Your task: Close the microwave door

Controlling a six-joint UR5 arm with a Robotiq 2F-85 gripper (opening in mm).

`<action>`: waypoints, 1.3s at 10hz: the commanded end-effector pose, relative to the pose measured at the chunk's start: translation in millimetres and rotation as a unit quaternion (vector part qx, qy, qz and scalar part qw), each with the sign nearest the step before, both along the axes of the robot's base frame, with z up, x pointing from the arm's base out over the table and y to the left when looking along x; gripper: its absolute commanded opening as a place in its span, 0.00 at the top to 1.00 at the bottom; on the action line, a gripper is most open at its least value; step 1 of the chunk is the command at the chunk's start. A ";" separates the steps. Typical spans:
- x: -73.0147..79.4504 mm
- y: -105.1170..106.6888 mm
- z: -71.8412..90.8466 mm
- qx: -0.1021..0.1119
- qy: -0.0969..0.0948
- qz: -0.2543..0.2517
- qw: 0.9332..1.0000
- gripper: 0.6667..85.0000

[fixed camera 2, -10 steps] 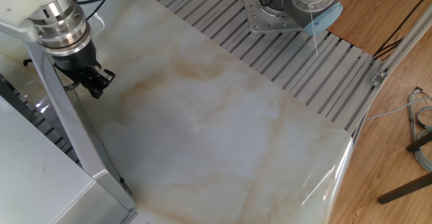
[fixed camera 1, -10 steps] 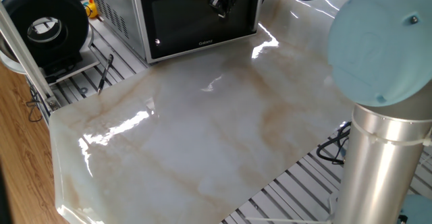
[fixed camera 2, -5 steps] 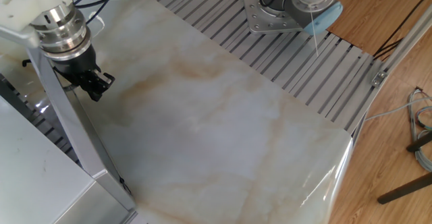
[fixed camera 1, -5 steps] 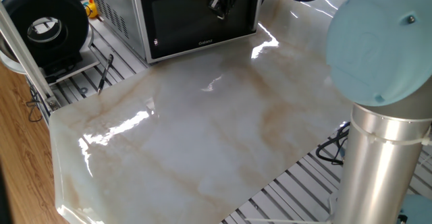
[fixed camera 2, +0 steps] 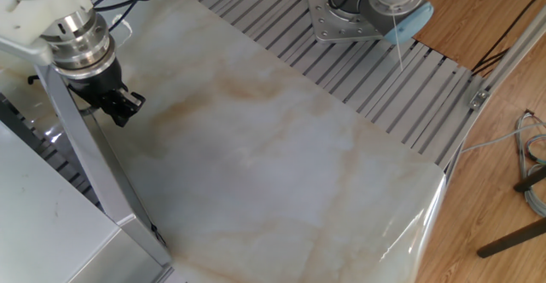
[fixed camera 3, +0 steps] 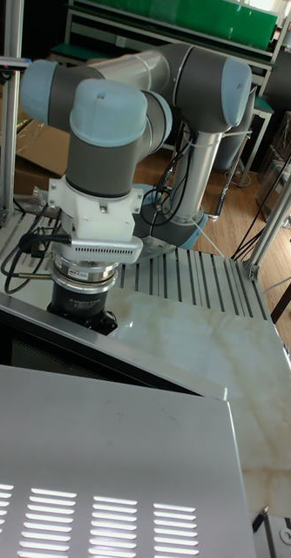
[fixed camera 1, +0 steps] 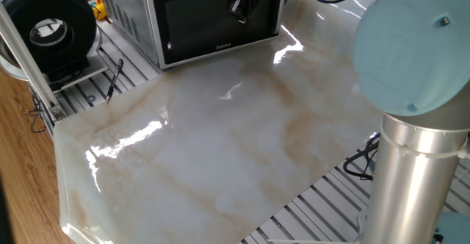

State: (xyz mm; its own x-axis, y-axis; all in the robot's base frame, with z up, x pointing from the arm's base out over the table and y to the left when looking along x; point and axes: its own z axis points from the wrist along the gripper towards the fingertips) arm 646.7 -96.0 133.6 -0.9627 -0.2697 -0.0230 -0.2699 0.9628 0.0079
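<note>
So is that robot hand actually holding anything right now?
Nothing that I can see. The tool hangs in front of the microwave door, near its right side, with no object between its fingers. Whether it touches the door is unclear.

Microwave at table back edge; gripper before microwave door.

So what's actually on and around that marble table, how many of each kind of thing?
Microwave: 1
Robot arm with its gripper: 1
Round black-and-white spool device: 1
Small yellow object behind the spool, too hidden to identify: 1
Black pen at the table's edge: 1
Total: 5
</note>
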 end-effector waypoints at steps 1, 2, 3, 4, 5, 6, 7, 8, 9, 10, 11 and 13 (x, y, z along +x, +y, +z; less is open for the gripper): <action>0.9 -0.6 -3.6 0.001 -0.005 0.000 1.000 0.99; 1.9 0.0 -3.9 0.003 -0.005 0.001 1.000 0.99; 2.8 1.8 -4.8 0.006 -0.006 0.000 1.000 0.99; 4.8 2.6 -6.7 0.008 -0.006 0.000 1.000 0.99; 7.0 3.6 -8.7 0.010 -0.008 0.001 1.000 0.99; 9.3 3.6 -10.7 0.010 -0.010 0.002 1.000 0.99; 10.9 2.5 -12.7 0.009 -0.010 0.005 1.000 0.99; 12.2 2.1 -14.4 0.008 -0.010 0.008 1.000 0.99; 13.7 -0.7 -13.9 0.001 -0.009 0.013 1.000 0.99; 14.7 -1.3 -11.7 0.000 -0.006 0.014 1.000 0.99; 16.0 -1.7 -10.2 0.000 -0.006 0.015 1.000 0.99; 18.2 -2.4 -8.4 -0.001 -0.003 0.017 1.000 0.99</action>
